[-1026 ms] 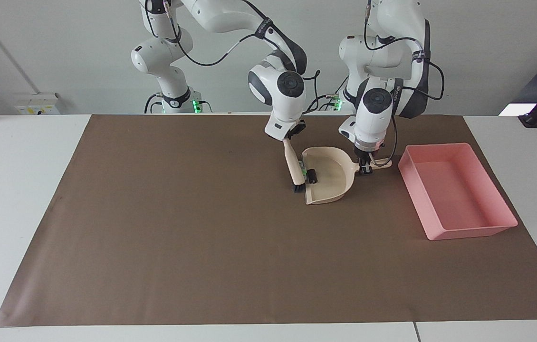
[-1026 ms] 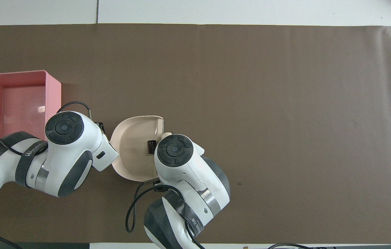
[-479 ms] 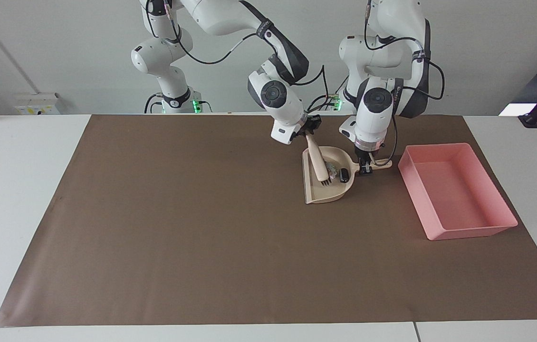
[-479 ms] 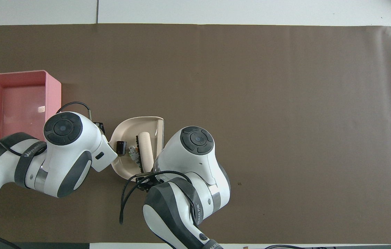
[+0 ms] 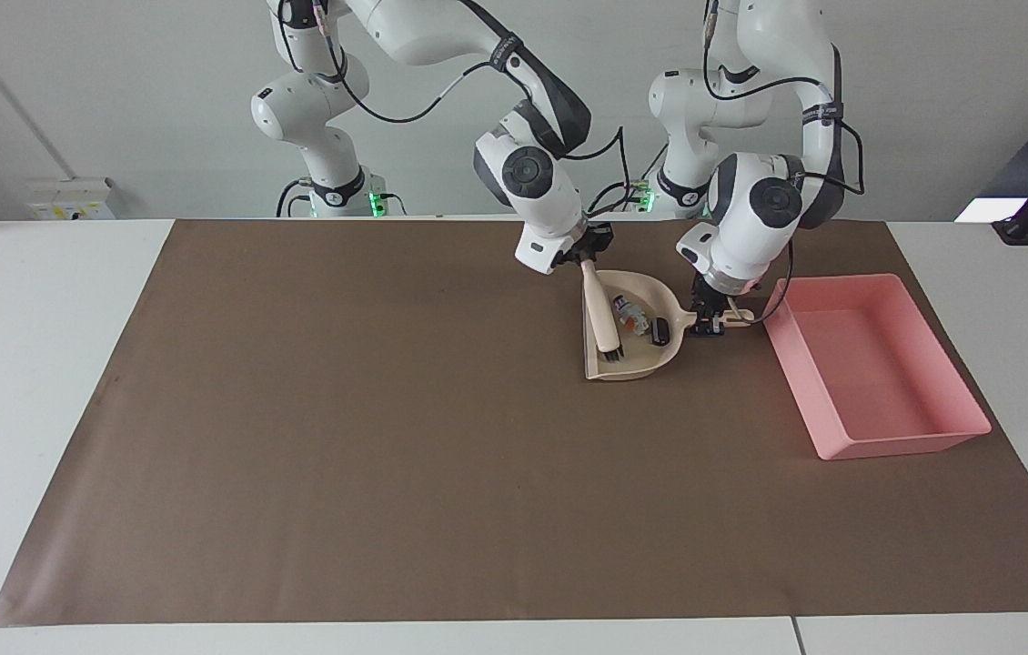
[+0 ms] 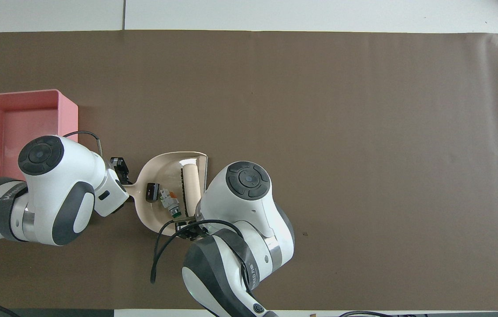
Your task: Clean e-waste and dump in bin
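**Both scraps now in the dustpan, bin next**

The brown mat [image 5: 387, 437] covers most of the table. The pink bin [image 5: 878, 437] sits at the left arm's end of it and looks empty. Just beside it lies the beige dustpan [image 5: 637, 364], its handle pinched in the closed left gripper [image 5: 712, 320]. That handle end seems about as high as a second ago, though the angle makes this hard to judge. The right gripper [image 5: 589, 259] is clamped on the small brush [image 5: 602, 318], which has swept from the pan's open lip to inside it.

Both scraps, the white-grey piece [image 6: 169, 204] and the black block [image 6: 151, 191], have gone from the lip to deep in the pan, so sweeping looks finished and tipping remains.

The overhead view separates the two scraps clearly; the facing view shows both grips
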Tool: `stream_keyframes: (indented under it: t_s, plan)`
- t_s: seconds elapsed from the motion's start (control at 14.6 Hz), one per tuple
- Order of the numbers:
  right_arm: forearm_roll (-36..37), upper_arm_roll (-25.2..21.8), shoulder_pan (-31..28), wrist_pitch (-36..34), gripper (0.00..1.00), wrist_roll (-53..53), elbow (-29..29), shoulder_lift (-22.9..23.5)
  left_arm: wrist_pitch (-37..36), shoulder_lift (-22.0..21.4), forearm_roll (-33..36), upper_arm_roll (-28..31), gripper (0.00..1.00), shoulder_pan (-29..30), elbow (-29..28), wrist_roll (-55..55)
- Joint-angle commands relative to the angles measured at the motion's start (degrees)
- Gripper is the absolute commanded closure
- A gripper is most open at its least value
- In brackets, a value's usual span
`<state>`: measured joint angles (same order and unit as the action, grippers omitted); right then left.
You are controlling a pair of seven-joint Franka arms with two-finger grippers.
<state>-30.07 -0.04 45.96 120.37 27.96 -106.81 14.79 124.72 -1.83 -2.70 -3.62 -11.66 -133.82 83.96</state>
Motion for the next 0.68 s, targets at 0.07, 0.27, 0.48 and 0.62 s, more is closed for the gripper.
stream_keyframes:
  t_s: [0.07,0.27,0.48,0.62]
  plan:
    - [5.02,-0.05,-4.81,-5.21,1.00,9.74,-0.33,-9.23,0.88,-1.51,-2.48,-0.16,1.00,-0.21,-1.62,1.39]
    - [10.35,-0.14,-11.48,-13.03,1.00,9.75,-0.24,-15.47,-0.87,-1.60,-6.34,-0.16,1.00,0.14,0.30,3.14]
    - [19.06,-0.14,-20.36,-21.65,1.00,8.17,1.17,-19.52,-7.98,-1.60,-7.41,0.63,1.00,0.76,7.76,3.23]
    - [19.96,-0.31,-25.55,-25.61,1.00,1.87,1.95,-21.11,-12.02,-1.51,-7.41,0.64,1.00,3.82,12.69,3.32]
